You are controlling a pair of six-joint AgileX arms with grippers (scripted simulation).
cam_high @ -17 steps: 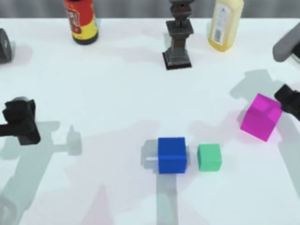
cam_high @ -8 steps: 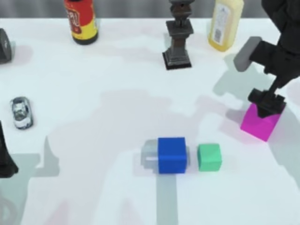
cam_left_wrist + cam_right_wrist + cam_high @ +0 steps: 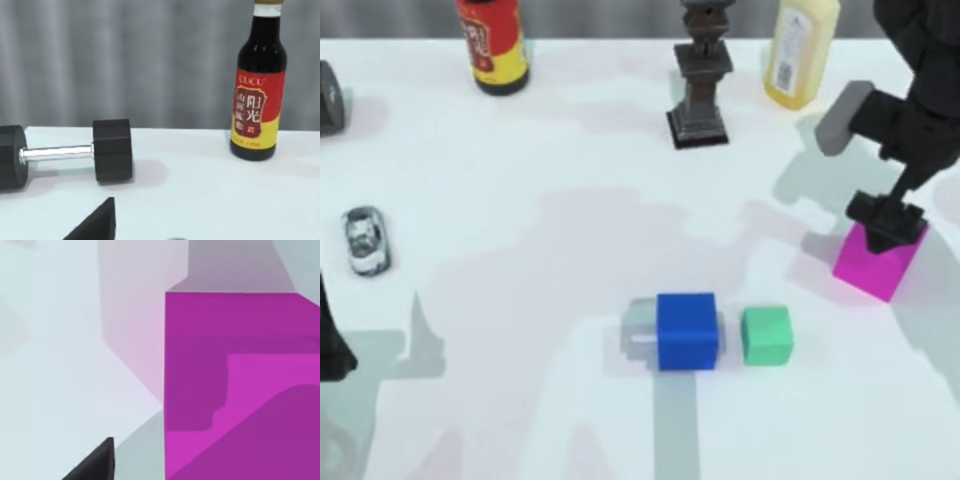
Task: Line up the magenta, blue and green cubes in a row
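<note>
So the magenta cube [image 3: 876, 262] is the odd one out: it sits well off to the right of the green cube [image 3: 767, 335] and a bit farther back, slightly rotated. Green is just right of the blue cube [image 3: 687, 331], small gap between them, so those two already look like the start of a row.

The right gripper [image 3: 886, 222] is right on top of the magenta cube. I can't tell whether its jaws are apart or already clamped; the wrist view is magenta face [image 3: 235, 390] on the right and table on the left.

Handling guess: rigid solid block, flat smooth sides, probably light, nothing fragile. It's the biggest of the three, so grab two opposite faces square-on, near the middle, or it may twist.

The table [image 3: 540, 200] is plain white, flat and smooth, so the cube should slide or set down easily. There's free space right of green. The left arm [image 3: 330, 345] is parked far left of the blue cube.
</note>
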